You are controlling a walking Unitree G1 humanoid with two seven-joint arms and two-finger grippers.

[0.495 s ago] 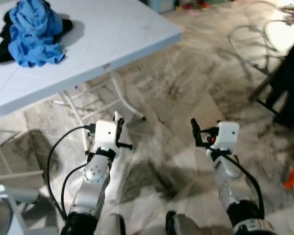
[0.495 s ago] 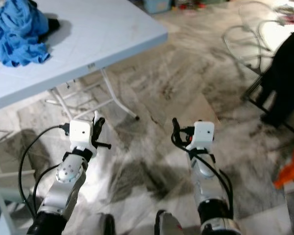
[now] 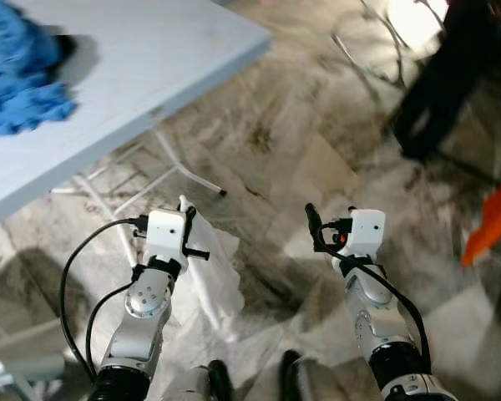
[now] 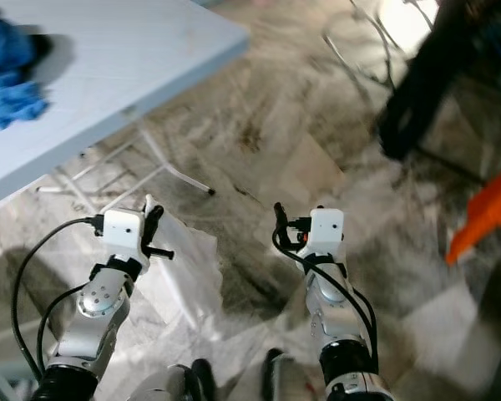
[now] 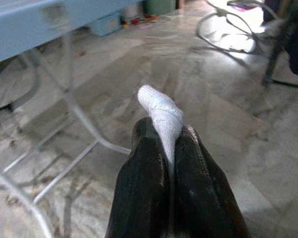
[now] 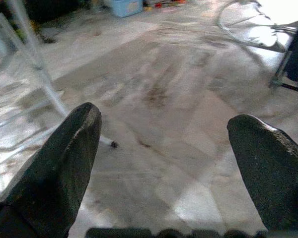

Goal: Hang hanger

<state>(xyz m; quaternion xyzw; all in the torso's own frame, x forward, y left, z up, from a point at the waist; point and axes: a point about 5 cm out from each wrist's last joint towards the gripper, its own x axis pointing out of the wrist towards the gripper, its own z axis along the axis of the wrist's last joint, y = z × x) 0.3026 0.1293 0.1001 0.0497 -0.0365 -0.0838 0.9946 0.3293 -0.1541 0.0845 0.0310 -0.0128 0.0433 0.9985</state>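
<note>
My left gripper (image 3: pixel 189 222) is shut on the bunched tip of a white cloth, held low over the floor in front of me. The tip sticks up between the two black fingers (image 5: pixel 141 173). Below this gripper a white garment (image 3: pixel 217 284) hangs down, with a fold of the cloth (image 3: pixel 202 294) running down it. My right gripper (image 6: pixel 164 148) is open, fingers wide apart and nothing between them. It is held at about the same height to the right, with one of its fingers (image 3: pixel 311 219) pointing up.
A pale blue folding table (image 3: pixel 159 50) stands at my left with blue clothes (image 3: pixel 17 92) on it and white legs (image 3: pixel 175 167) below. A dark hanging garment (image 3: pixel 438 83) and white wire loops (image 3: pixel 359 42) are at the far right. An orange thing (image 3: pixel 491 221) hangs at the far right too.
The whole picture has shifted, so the camera has moved. The white garment below my left gripper now shows. Both grippers keep their pose.
</note>
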